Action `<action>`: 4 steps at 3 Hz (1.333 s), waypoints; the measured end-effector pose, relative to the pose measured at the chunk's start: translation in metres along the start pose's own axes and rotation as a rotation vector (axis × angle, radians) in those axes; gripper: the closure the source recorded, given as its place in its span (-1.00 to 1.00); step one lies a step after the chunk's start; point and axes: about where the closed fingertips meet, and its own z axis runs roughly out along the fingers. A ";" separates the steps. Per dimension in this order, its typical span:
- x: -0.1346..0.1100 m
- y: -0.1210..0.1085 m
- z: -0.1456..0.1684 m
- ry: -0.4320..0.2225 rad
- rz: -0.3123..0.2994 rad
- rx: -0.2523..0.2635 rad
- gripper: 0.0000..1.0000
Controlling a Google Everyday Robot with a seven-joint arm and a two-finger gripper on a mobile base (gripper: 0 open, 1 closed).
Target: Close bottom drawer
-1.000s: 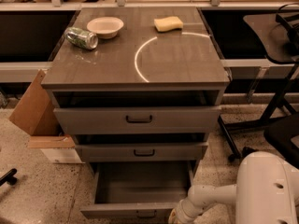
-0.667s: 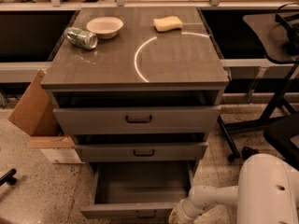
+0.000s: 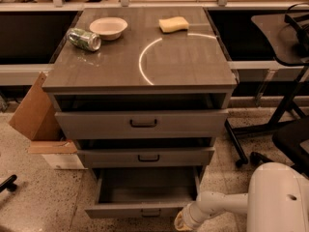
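bottom drawer: lowest in grey cabinet, pulled well out | gripper: just beside drawer front's right end, near floor | grip state and contact: cannot tell

Three grey drawers under the grey counter, count them down: tall-fronted top drawer, mid-width drawer, slim bottom drawer. Each carries one dark bar handle, so three handles. Up top it's one apiece: one crushed green-and-silver metal can by the left edge, one cream round bowl near the back-left corner, one yellow rectangular sponge along the back edge. One white robot arm, one gripper, low beneath the front-right corner.
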 end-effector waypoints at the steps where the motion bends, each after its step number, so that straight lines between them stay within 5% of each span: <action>1: 0.005 -0.042 0.004 0.009 0.052 0.084 1.00; 2: 0.006 -0.044 0.004 0.009 0.055 0.088 1.00; 4: 0.015 -0.112 0.008 -0.057 0.163 0.209 1.00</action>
